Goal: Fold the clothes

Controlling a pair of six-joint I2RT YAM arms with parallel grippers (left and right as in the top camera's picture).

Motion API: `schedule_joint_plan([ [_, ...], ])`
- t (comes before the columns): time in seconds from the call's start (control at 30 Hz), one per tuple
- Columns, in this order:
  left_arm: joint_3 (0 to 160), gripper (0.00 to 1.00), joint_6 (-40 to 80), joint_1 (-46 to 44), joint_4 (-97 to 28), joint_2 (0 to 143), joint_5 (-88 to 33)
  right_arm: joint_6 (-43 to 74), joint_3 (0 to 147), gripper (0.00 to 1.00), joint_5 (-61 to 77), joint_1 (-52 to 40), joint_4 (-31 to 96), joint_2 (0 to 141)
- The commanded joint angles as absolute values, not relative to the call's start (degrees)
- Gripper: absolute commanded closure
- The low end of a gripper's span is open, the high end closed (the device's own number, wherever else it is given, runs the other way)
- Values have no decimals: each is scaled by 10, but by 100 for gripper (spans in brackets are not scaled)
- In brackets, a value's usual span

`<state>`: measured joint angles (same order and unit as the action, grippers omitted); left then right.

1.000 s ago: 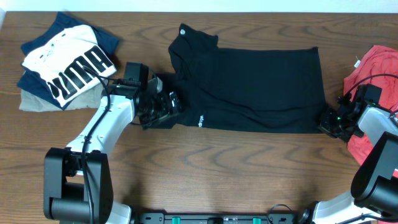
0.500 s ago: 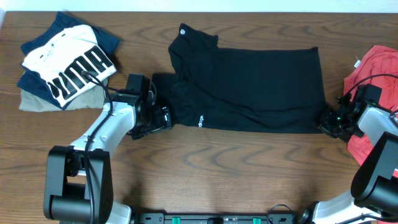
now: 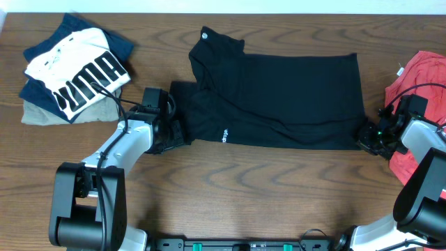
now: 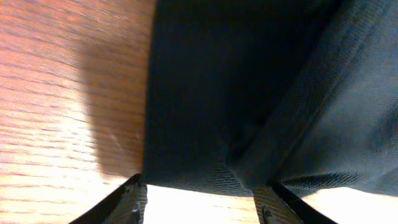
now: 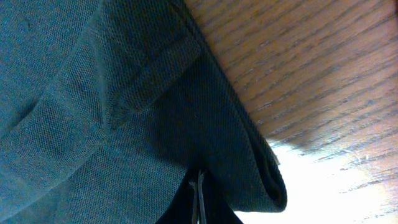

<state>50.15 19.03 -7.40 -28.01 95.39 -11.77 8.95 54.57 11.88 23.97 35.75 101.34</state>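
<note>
Compared with one second before: left gripper [image 3: 175, 132] drawn back leftward, off the black garment [image 3: 279, 90] to its lower left corner; right gripper [image 3: 367, 137] unmoved at the lower right corner. Left jaws apart, cloth edge lying between the fingers [image 4: 134, 199]. Right jaws together, nipping the hem fold. Garment flat in the middle of the table [image 3: 244, 188], long axis from left to right, hexagon logo [image 3: 205, 33] at the far left end, lettering [image 3: 225, 134] near the front hem. Well apart to the left, PUMA shirt [image 3: 77, 73] on a folded pile; at the right edge, red T-shirt [image 3: 421, 73] partly under the right arm.
</note>
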Motion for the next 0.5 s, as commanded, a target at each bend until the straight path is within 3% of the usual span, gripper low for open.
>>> schedule_joint_plan([
  [0.0, 497, 50, 182, -74, -281, 958, -84, 91, 523, 99, 83, 248, 369, 1027],
  [0.13, 497, 53, 180, -74, -291, 957, -84, 91, 523, 99, 83, 248, 370, 1027],
  [0.47, 497, 36, 184, -56, -290, 908, -79, 91, 523, 99, 77, 248, 370, 1027],
])
